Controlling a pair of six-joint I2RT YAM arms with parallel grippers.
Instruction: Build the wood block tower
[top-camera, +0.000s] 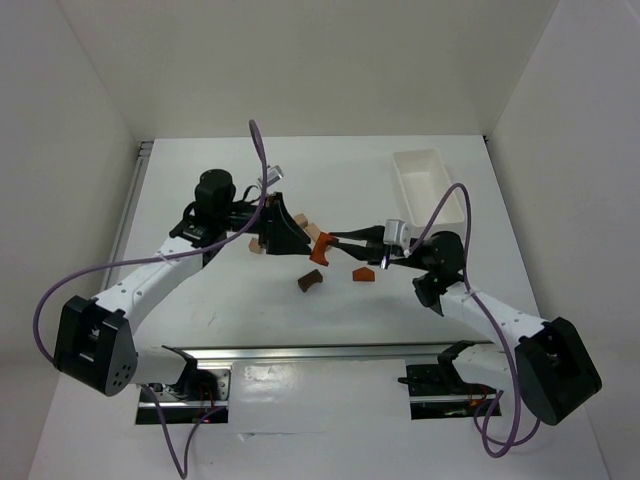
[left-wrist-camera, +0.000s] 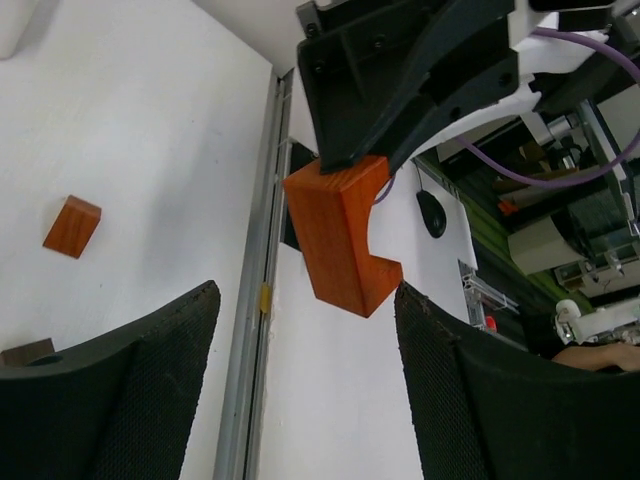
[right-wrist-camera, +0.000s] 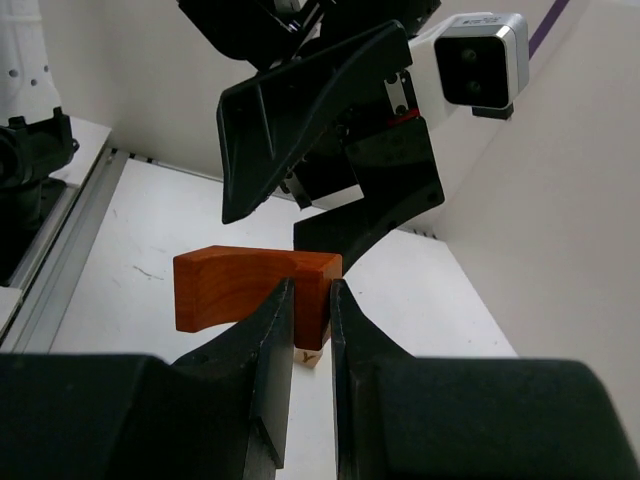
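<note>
right tool (right-wrist-camera: 310, 298): pinching the orange-red notched block (right-wrist-camera: 235, 288) above the tabletop centre.
left tool (left-wrist-camera: 305, 300): wide, just short of that block, not touching.
done: no stack seen.
left: dark brown block (top-camera: 310, 283), house-shaped piece (top-camera: 362, 272), pale tan blocks (top-camera: 300, 220) lie loose near centre.

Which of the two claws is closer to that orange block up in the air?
Right. The right gripper is clamped on the orange block. The left gripper is open, with the block still ahead of its fingertips.
</note>
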